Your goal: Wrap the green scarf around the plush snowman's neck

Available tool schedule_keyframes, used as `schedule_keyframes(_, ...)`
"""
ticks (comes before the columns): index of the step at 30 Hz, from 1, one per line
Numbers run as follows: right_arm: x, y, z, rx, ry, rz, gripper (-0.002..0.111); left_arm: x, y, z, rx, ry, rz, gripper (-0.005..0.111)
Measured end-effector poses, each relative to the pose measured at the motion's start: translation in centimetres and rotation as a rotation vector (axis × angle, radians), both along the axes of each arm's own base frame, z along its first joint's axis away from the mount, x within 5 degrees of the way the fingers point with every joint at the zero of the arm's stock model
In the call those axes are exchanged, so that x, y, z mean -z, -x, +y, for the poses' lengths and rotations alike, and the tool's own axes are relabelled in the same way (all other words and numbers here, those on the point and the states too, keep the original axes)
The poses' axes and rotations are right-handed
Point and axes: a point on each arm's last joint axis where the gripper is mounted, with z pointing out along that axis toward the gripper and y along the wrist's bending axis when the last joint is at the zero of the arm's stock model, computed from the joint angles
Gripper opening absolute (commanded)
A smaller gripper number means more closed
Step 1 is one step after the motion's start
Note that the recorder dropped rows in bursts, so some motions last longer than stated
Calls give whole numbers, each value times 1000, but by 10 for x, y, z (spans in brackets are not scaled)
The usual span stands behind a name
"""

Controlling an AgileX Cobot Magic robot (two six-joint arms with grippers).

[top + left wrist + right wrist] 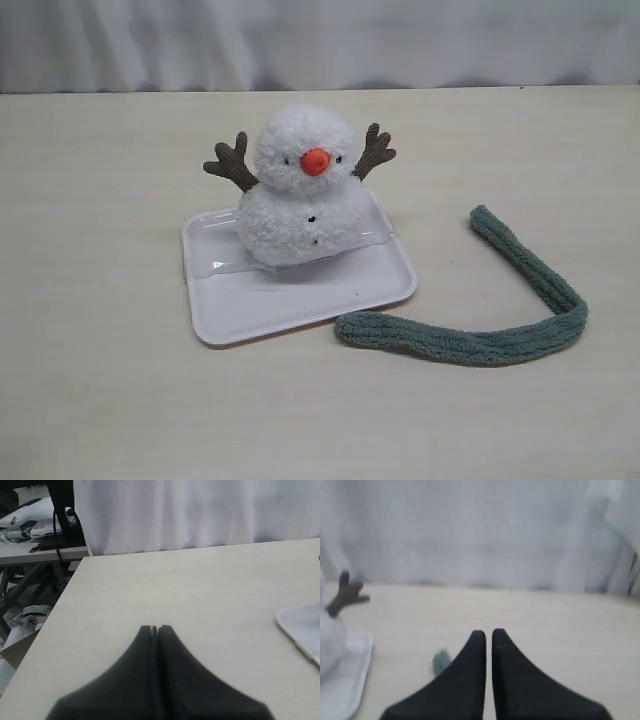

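Clearly, no wrapping is done yet. Nearest the front edge of the table [100,420] lies the scarf [470,345], flat on the right side. One end is just beside the front right corner of the tray [300,300], then the strip runs right, bends and goes back toward the far edge. On the far half of the tray sits the snowman [300,215], upright, with its nose to the front. Its neck [292,188] is bare, and the scarf does not touch it. Behind the far edge hangs a pale curtain [300,40].

The left gripper [155,628] has its jaws pressed together on nothing, above bare table near a tray corner. The right gripper [488,632] shows only a thin slit between its jaws and is also empty.

I judge that everything is left: to lift the scarf, bring it to the neck and wrap it.

No arm appears in the exterior view. The back of the neck is hidden. The right wrist view is blurred: it cuts off the snowman and shows only one scarf end. Something clear lies under the snowman, which I cannot identify
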Motion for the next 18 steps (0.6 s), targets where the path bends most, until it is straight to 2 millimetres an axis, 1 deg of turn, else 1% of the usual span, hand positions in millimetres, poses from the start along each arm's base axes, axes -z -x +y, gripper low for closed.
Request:
schedule_keyframes(3,-18,1,0,-3,3,-196,4,0,0,0,0,0,0,0)
schedule_keyframes(8,-43,9,1,-12,-7,-487,4,0,0,0,0,0,0,0)
schedule_keyframes(10,-52,14,1,-39,-92,-606,4,0,0,0,0,0,0,0)
schedule_keyframes(12,-61,21,2,-104,-254,-724,4,0,0,0,0,0,0,0)
schedule_keyframes(14,-66,23,2,-154,-371,-758,5,0,0,0,0,0,0,0)
schedule_keyframes(15,-71,24,2,-164,-385,-745,8,0,0,0,0,0,0,0)
schedule_keyframes(16,-78,24,3,-167,-389,-710,12,0,0,0,0,0,0,0)
schedule_keyframes(18,-93,25,4,-150,-389,-624,26,0,0,0,0,0,0,0)
